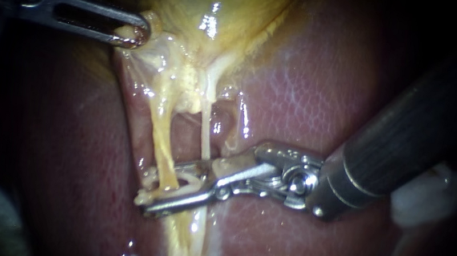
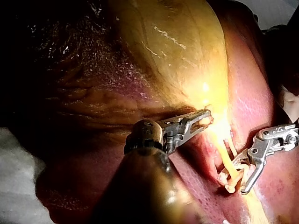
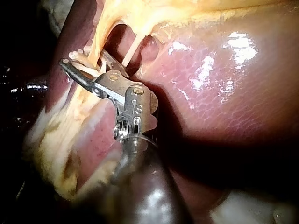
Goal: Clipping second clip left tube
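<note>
- Two tubes drop from the gallbladder [image 1: 219, 6] in the endoscope view. The thicker left tube [image 1: 163, 138] sits between the right tool's [image 1: 159, 190] parted jaws, and the thin right tube [image 1: 205, 134] runs just beside it. The left tool [image 1: 133, 35] pinches the gallbladder neck.
- Left wrist view: the jaws straddle the left tube. Seat them square across it before closing, with only that tube inside.
- Right wrist view: stringy yellow tissue crowds the jaw tips, and the liver [image 3: 210, 93] lies close beside them.

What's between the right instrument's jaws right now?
The left tube, the thicker yellow strand, runs through the gap between the right instrument's open jaws. Clearest in the endoscope view; the left wrist view agrees.
</note>
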